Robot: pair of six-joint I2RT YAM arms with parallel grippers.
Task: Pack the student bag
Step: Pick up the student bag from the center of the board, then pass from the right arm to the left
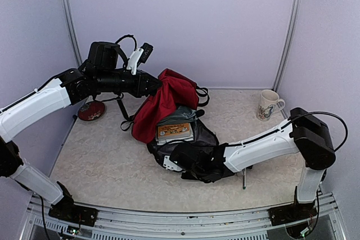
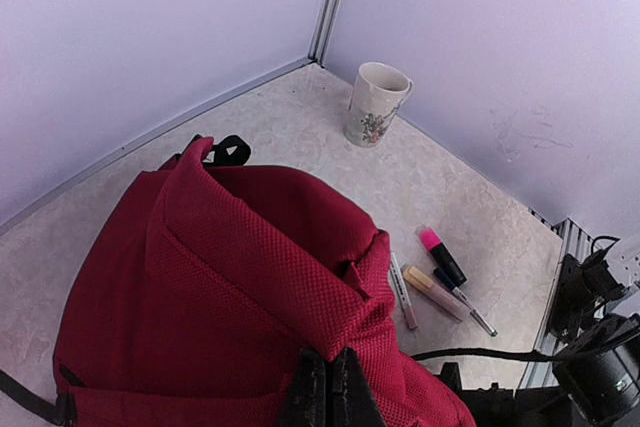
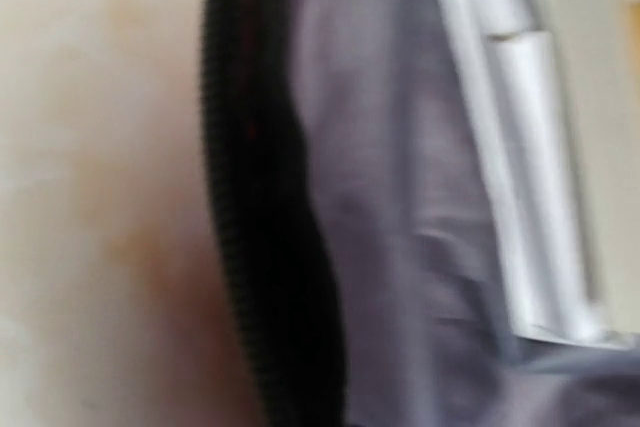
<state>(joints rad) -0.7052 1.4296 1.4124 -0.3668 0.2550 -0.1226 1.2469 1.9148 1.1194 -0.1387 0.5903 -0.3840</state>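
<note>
The red student bag (image 1: 169, 96) is lying in the middle of the table (image 1: 101, 161). The left gripper (image 2: 327, 379) is pinching the bag's red cloth tight and holding it up. The right gripper (image 1: 188, 160) is poking into the bag's dark open mouth. I cannot tell if it is wide or closed. An orange book (image 1: 174, 131) is lying on the open bag. A mug (image 1: 269, 105) is standing well apart, by the wall.

Mug (image 1: 270, 105) right of student bag (image 1: 169, 102)

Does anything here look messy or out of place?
Yes. The student bag sags half open, its red flap pinched up by the left gripper, and several pens and markers lie loose on the table beside it, outside the bag.
</note>
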